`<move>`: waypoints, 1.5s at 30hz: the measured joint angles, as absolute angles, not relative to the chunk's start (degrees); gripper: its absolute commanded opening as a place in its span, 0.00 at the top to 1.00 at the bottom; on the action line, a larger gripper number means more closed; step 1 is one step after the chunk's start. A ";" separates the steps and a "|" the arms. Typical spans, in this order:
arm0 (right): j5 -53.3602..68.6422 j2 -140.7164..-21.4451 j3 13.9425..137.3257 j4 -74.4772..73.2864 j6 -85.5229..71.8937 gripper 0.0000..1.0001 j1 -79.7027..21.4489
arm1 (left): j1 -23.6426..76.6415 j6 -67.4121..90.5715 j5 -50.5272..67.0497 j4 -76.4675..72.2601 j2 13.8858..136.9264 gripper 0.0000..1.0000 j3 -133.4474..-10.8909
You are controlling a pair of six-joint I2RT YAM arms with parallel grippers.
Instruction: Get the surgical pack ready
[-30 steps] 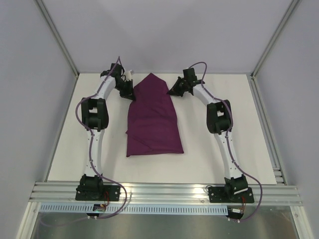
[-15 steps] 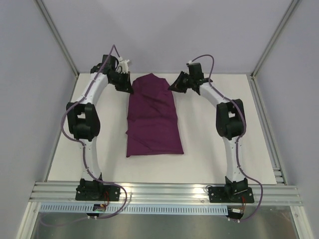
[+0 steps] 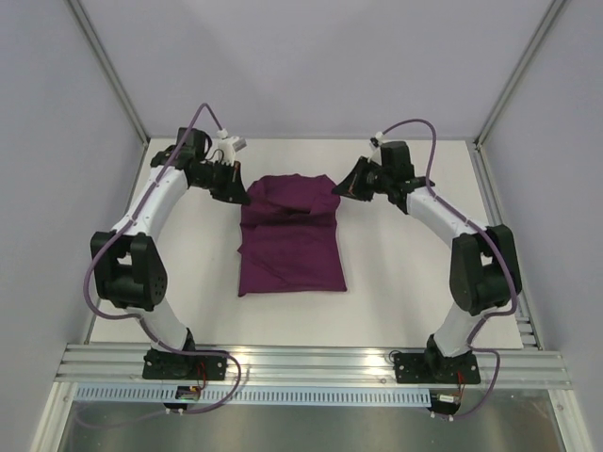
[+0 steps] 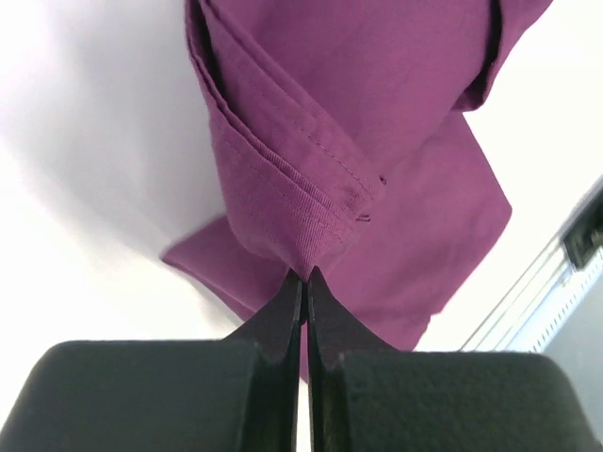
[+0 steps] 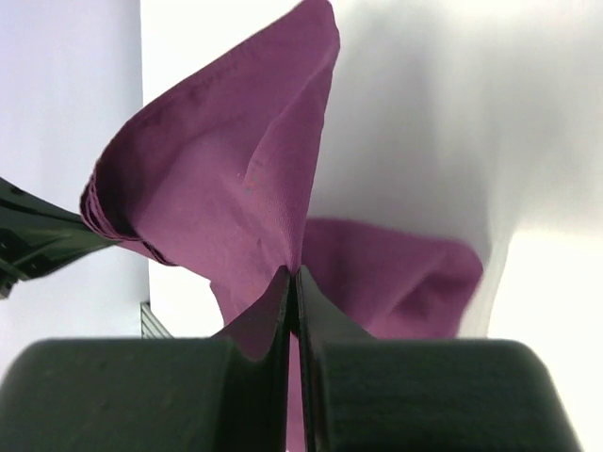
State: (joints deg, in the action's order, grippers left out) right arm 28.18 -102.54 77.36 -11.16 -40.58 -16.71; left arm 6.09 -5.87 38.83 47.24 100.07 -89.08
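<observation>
The purple cloth is matt woven fabric with stitched hems; the table looks smooth.

one purple cloth. two robot arms: a left arm and a right arm. two claws: a left claw and a right claw. one table.

White table w/ alu rail in front.

Left gripper and right gripper extended far forward, elbows bowed outward — each jaw pair pinched tight on purple cloth.
</observation>
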 measured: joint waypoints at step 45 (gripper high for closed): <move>44.42 -138.56 111.18 -36.73 -25.02 0.37 -25.30 | 6.52 -20.82 40.21 48.62 99.04 0.96 -66.17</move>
